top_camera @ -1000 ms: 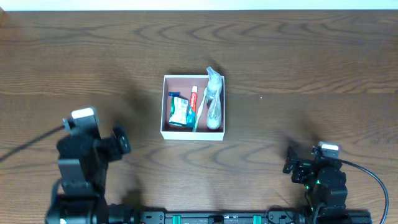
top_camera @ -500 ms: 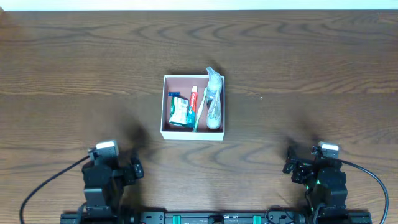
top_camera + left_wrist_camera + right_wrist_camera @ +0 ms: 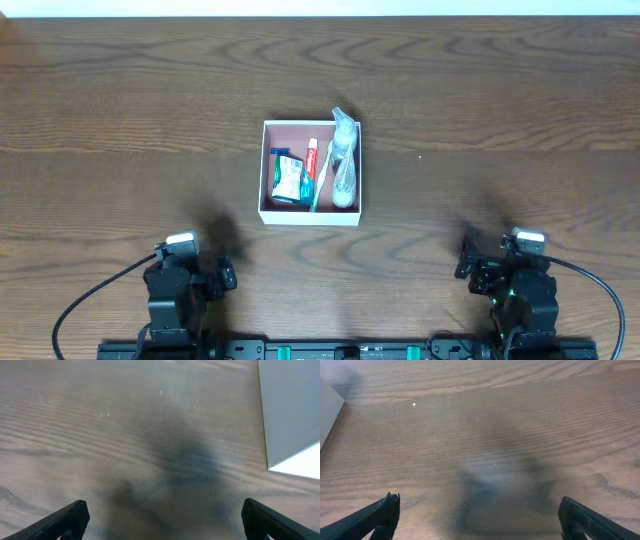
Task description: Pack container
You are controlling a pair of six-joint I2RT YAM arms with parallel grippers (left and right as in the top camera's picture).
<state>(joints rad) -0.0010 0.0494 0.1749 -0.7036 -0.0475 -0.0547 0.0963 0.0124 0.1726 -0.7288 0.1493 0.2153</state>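
Note:
The container (image 3: 266, 170), a shallow white-walled box with a pink-brown floor, sits at the table's middle. In it lie a green and white packet (image 3: 289, 180), a red and white tube (image 3: 312, 159) and a clear plastic bag with pale rolled things in it. The container's white wall shows at the right edge of the left wrist view (image 3: 290, 415) and at the left edge of the right wrist view (image 3: 327, 412). My left gripper (image 3: 162, 517) is open and empty near the front left edge. My right gripper (image 3: 480, 517) is open and empty near the front right edge. Both are far from the container.
The brown wooden table (image 3: 480, 90) lies all round the container. Both arm bases stand at the front edge, with cables trailing to each side.
My left arm has drawn back toward the front edge and lowered to its base. The right arm and the container have not moved.

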